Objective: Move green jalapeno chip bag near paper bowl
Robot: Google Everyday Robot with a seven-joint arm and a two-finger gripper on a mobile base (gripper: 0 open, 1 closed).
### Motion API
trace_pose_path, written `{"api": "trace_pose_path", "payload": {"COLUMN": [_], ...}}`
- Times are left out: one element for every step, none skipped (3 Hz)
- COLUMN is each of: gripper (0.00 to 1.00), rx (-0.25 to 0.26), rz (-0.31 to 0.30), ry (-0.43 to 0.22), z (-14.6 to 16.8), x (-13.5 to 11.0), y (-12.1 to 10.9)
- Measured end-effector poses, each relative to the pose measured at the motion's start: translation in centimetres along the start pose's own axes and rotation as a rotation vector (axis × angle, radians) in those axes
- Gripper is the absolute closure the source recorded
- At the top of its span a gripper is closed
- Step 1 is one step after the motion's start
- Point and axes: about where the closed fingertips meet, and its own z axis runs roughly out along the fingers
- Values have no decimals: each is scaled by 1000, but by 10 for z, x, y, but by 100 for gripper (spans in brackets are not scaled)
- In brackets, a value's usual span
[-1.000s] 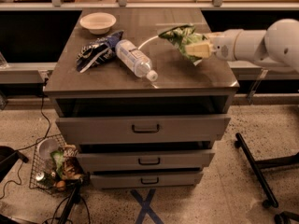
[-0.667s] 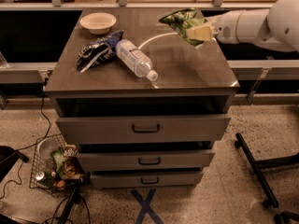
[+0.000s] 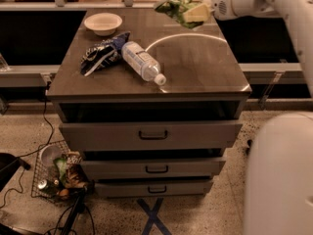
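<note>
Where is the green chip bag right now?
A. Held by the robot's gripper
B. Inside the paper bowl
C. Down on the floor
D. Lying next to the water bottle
A: the green jalapeno chip bag is held by the gripper above the far right of the table, well apart from the paper bowl at the far left.
</note>
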Motion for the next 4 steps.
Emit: {"api": "trace_pose_path", "payload": {"gripper": [100, 100, 100, 100], "rx": [2, 14, 20, 58], "rz": [0, 32, 63, 85], "ry": [1, -59, -91, -83], "z": [35, 72, 96, 119], "x": [-26, -52, -60, -55], "y": [-2, -1, 1, -3]}}
